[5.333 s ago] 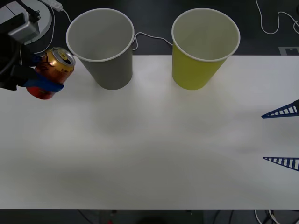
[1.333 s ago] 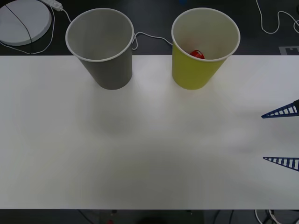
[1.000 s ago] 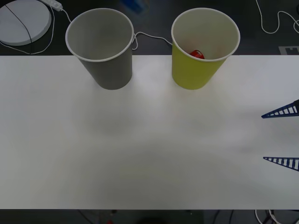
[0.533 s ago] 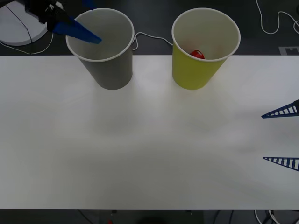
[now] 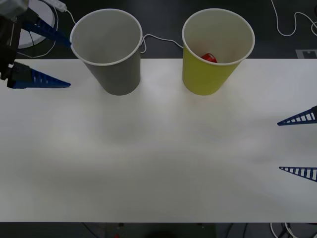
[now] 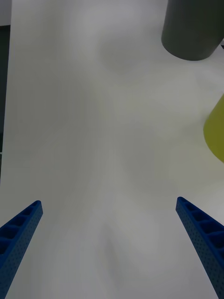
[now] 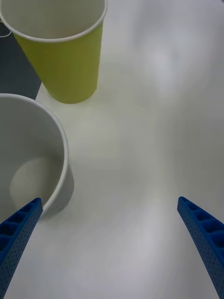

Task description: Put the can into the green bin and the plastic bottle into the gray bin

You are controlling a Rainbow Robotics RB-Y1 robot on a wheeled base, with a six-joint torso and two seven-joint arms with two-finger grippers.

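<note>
White table [image 5: 158,163] carried both bins: the can [image 5: 209,57] lay inside the green bin [image 5: 208,74], well right of the left gripper [image 5: 47,59], which hovered fingers apart beside the gray bin [image 5: 116,72], while the right gripper [image 5: 297,146] waited, fingers spread, apparently idle.

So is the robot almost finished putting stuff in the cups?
Apparently, yes. The can already lies inside the green bin. The gray bin holds nothing. Both tools are open and hold nothing: the left tool beside the gray bin, the right tool at the table's right edge.
</note>
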